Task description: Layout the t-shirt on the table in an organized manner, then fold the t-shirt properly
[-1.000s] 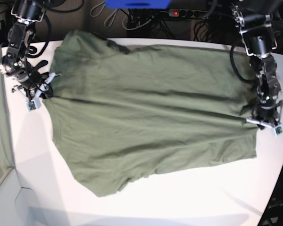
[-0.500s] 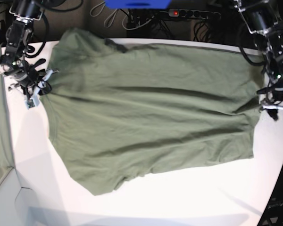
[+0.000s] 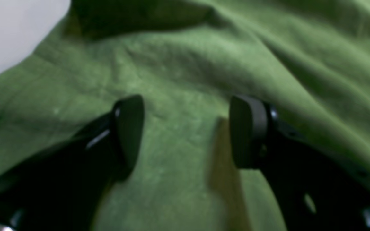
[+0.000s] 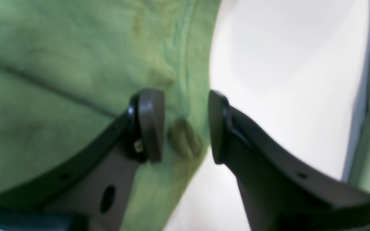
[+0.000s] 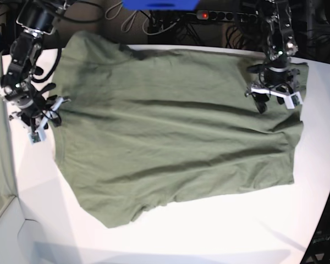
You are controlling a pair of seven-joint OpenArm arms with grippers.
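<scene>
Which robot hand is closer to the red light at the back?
The left gripper. It hovers over the t-shirt a little below and beside the red light; the right gripper is far across, at the shirt's opposite edge.

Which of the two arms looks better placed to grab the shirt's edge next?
Probably the right: its end effector is open with the t-shirt hem between its fingers. The left end effector is open too, but over the cloth a little in from the edge.

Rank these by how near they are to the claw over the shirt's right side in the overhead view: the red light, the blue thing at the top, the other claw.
From the left gripper:
1. Red light, up at the back.
2. Blue object, top edge, further along.
3. Right gripper, across the t-shirt.
</scene>
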